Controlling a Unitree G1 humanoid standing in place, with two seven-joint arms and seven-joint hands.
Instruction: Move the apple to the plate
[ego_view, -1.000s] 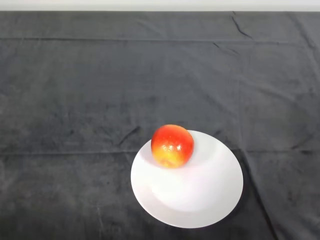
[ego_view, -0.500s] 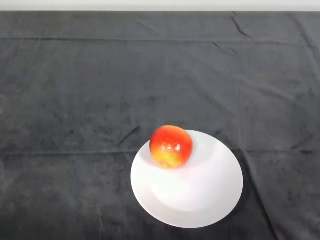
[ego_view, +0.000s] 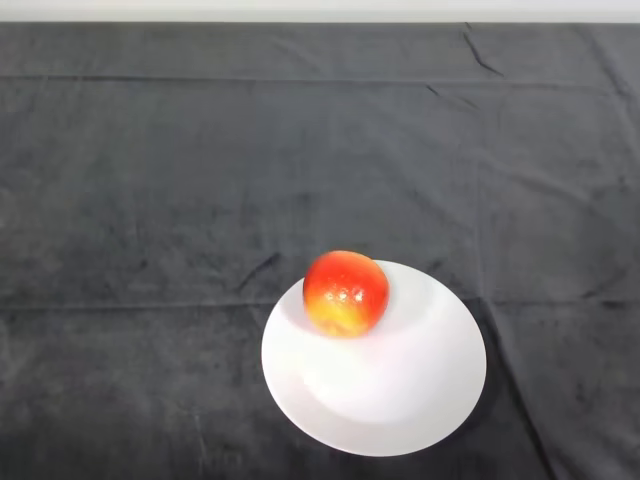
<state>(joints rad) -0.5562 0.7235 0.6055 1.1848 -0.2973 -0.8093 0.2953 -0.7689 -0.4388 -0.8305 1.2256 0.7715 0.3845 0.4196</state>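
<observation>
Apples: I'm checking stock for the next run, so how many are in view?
1. The apple sits on the white plate, toward its far-left rim. Nothing in view could hide another.

Dark cloth (ego_view: 200, 180) open on all sides; only apple (ego_view: 345, 293) (on plate (ego_view: 400, 400)) obstructs.

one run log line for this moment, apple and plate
apple: red-yellow, resting on plate, upper-left part near rim | plate: white, on dark cloth | hand: not in view | task state: apple on plate
</observation>
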